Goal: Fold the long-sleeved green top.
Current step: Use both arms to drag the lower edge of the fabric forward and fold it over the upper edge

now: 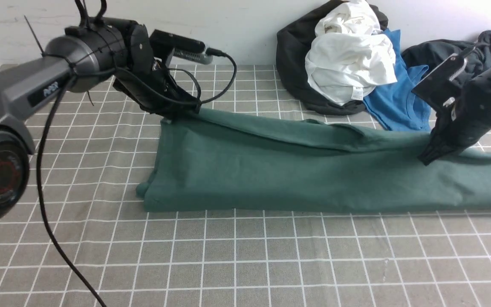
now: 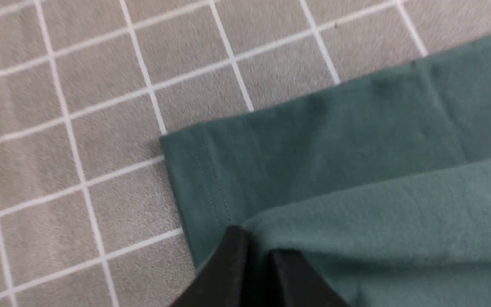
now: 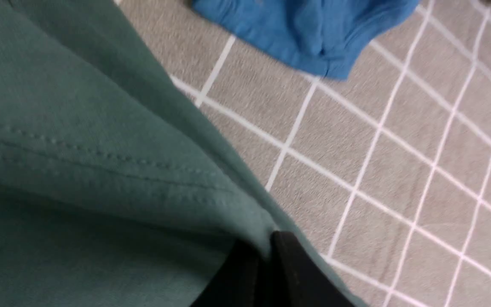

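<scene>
The green long-sleeved top (image 1: 296, 179), where does it lie?

– Across the checked cloth (image 1: 245, 256), as a long, smooth band, folded double. The left gripper (image 1: 181, 111) and the right gripper (image 1: 426, 158) each pinch its far edge.

– And the risk?

– The pinch is thin. If one edge slips out, I think the fold lands crooked.

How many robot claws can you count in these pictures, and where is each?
2. The left claw grips the green top at its far left corner; the right claw grips its far edge near the right end. No others seem hidden.
</scene>
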Controlling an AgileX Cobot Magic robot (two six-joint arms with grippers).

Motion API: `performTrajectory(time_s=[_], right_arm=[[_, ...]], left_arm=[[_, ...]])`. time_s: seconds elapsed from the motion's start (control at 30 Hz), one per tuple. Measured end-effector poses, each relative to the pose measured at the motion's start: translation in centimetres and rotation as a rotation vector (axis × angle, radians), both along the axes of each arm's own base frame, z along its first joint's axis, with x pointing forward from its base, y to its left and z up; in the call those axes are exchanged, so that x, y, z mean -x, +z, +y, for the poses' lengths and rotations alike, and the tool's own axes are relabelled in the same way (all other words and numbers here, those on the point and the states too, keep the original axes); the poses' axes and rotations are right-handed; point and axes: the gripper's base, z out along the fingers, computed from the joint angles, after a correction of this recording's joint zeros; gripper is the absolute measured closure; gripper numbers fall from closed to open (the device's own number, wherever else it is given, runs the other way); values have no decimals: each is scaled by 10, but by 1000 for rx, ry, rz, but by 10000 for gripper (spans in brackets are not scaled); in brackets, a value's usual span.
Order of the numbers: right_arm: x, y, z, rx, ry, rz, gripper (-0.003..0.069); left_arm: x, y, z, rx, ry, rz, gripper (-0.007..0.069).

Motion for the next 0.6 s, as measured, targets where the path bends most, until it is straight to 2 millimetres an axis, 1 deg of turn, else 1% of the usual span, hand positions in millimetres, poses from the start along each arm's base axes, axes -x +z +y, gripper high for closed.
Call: performTrajectory(time_s=[0.07, 0.13, 0.17, 0.2, 0.27, 0.3, 0.33, 0.37, 0.4, 0.47, 0.53, 0.6], right_arm=[[-1, -2, 1, -20, -26, 20, 568], [-3, 2, 1, -41, -50, 23, 506], [-5, 7, 2, -52, -67, 24, 466], [-6, 11, 1, -54, -78, 26, 440], [-10, 25, 3, -67, -110, 24, 381], [-9, 27, 4, -69, -116, 30, 372], [-10, 38, 9, -99, -137, 31, 350], [-10, 41, 12, -122, -145, 33, 347], [-10, 52, 22, -188, -146, 40, 351], [-6, 57, 41, -287, -92, 87, 402], [-2, 52, 57, -364, -13, 166, 482], [-2, 35, 70, -414, 74, 239, 583]], left_arm=[[-6, -10, 0, -7, -1, 24, 549], [-10, -10, 2, -7, 4, 23, 470], [-12, -7, 4, -3, 13, 13, 412], [-14, -4, 6, -2, 17, 7, 372], [-14, 12, 8, -1, 24, 2, 265], [-14, 12, 9, -1, 25, 1, 258], [-11, 23, 10, -3, 24, 11, 227], [-9, 28, 10, -3, 22, 10, 220], [-2, 43, 10, -8, 13, 17, 211], [10, 70, 7, -10, -9, 5, 237], [25, 101, 1, -7, -37, -29, 303], [42, 130, -6, -2, -82, -58, 382]])
